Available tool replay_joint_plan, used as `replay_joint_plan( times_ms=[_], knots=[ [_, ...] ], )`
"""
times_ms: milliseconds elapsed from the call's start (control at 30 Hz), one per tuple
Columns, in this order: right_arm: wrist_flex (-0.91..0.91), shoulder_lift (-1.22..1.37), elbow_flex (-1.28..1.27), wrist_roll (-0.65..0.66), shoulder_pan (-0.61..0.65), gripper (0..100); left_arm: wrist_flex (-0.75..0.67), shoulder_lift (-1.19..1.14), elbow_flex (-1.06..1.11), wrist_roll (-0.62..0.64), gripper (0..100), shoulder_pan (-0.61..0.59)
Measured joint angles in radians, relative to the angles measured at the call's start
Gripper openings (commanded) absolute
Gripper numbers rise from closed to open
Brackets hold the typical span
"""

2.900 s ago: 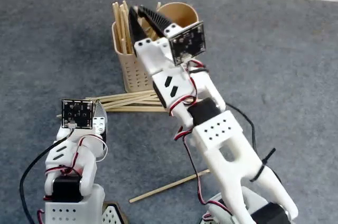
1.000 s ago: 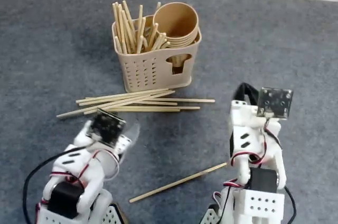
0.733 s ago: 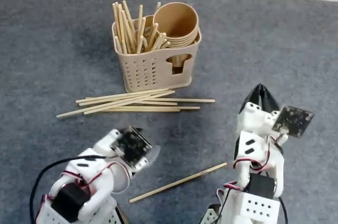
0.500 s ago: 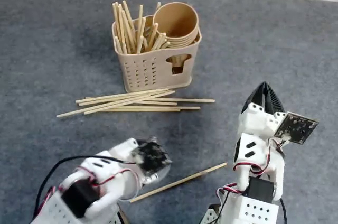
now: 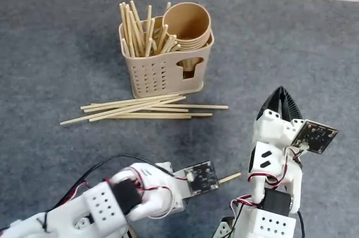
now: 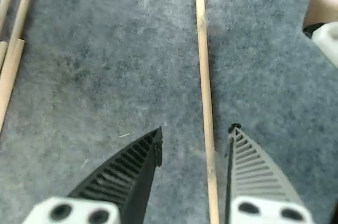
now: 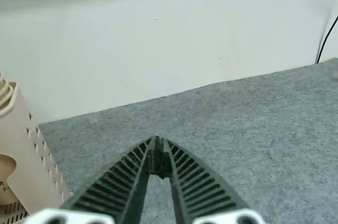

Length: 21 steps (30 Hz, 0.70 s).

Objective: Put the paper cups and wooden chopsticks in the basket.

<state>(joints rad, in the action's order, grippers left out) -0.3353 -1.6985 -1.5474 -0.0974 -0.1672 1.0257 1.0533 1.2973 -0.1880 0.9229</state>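
A beige slotted basket (image 5: 165,72) holds a stack of paper cups (image 5: 188,22) and several upright chopsticks (image 5: 136,27). More chopsticks (image 5: 146,108) lie in a pile on the grey mat in front of it. A lone chopstick (image 6: 203,76) lies near the front, its end (image 5: 229,178) showing past my left arm (image 5: 140,196). My left gripper (image 6: 195,130) is open and low over this stick, which runs between the fingers close to one finger (image 6: 248,166). My right gripper (image 5: 280,91) is shut and empty, raised to the right of the pile.
The grey mat ends at a white wall behind the basket (image 7: 21,155). The right arm's base (image 6: 323,20) stands just past the lone chopstick's far end. Open mat lies left of the basket and between the pile and the arms.
My left arm has swung right from beside the pile and come down over the lone chopstick. My right arm drew back from the basket, then held still.
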Motion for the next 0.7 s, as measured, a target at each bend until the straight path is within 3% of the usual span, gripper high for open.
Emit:
replay_joint_plan(
  times_ms=[433, 700],
  knots=[
    [0.000, 0.000, 0.000, 0.000, 0.000, 0.6, -0.014, -0.601, -0.272, 0.002, 15, 0.000],
    [0.000, 0.000, 0.000, 0.000, 0.000, 0.6, -0.012, -0.815, -0.387, 0.000, 14, 0.000]
  ],
)
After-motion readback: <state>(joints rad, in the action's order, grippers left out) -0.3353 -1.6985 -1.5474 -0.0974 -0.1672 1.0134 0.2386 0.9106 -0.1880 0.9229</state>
